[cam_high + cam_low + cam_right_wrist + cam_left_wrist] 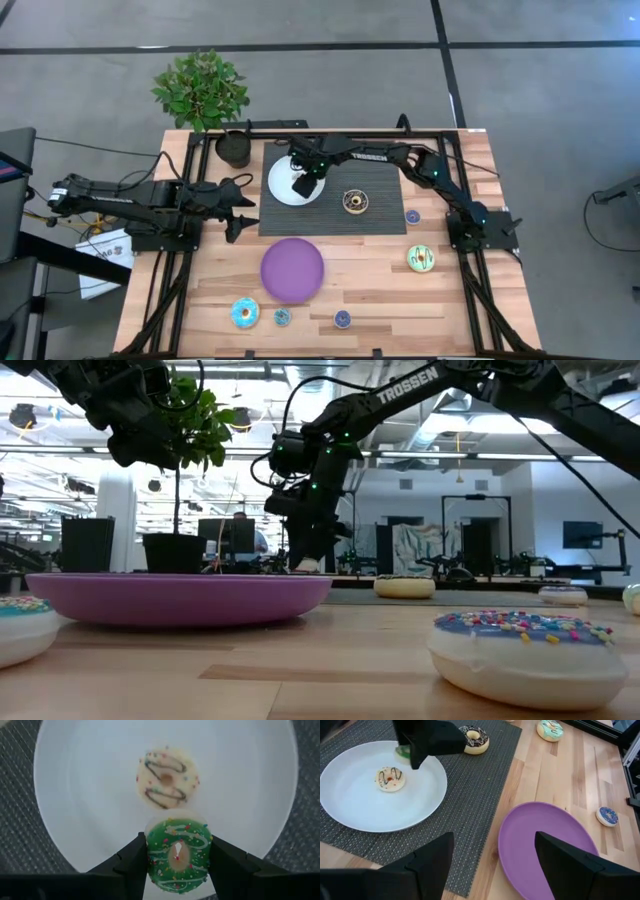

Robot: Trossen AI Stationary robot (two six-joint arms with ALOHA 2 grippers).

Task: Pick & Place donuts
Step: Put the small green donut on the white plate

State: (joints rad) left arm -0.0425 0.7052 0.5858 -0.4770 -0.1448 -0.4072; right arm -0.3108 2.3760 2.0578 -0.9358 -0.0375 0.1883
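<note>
My right gripper (177, 870) is low over the white plate (278, 186) at the far middle of the table, shut on a green mini donut (177, 854). A cream mini donut (167, 777) lies flat on that plate, just beyond the green one. A brown-and-cream donut (355, 201) rests on the dark mat (375, 225). The green-iced donut (421, 258) and a blue mini (412, 216) lie at the right. The blue-iced donut (245, 313) and two minis (283, 317) (342, 319) lie near the front edge. My left gripper (240, 215) waits open at the left. My right gripper pinches the green mini donut by two opposite sides of its rim (150, 851) between its two fingers. The fingers (131, 862) come from above, pointing steeply down. The donut lies flat with its iced face up; whether it touches the plate I cannot tell.
A purple plate (292, 270) lies on the wood in the near middle, between my left gripper and the front donuts. A plant (203, 92) in a dark pot (235, 148) stands at the far left corner. Bare wood shows right of the mat.
</note>
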